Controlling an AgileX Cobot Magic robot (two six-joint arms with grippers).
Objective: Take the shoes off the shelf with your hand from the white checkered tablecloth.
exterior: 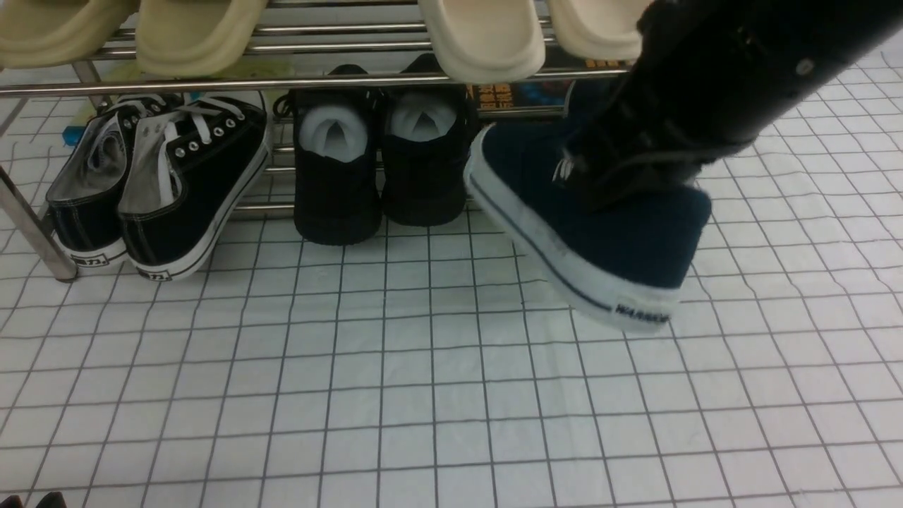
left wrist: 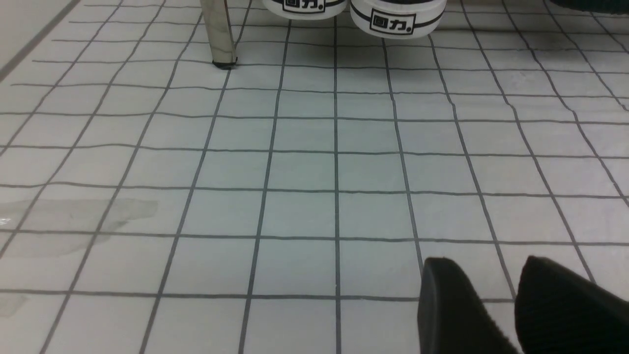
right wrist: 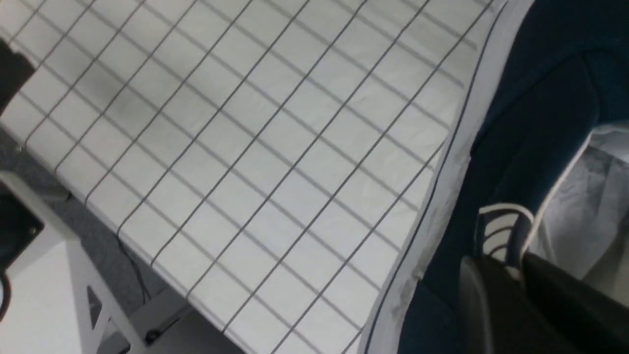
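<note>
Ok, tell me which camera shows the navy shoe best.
Front view: the navy shoe appears nearly whole, tilted, with white sole and heel lettering. The right wrist view shows just a close-up slice of its side and stuffing. The left wrist view doesn't clearly show it.

Navy-blue canvas shoe [exterior: 621,233] in black right claw [exterior: 577,173]: white rubber sole [exterior: 557,279], thin dark stripe. White cloth tablecloth [exterior: 423,381] beneath claw: thin dark grid pattern.

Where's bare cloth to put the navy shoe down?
Free: the broad tablecloth in front of the lace-up sneakers and black shoes, and the strip right of the navy shoe in the right tool. Crowded: lower tier of the shelf, pairs side by side.
</note>
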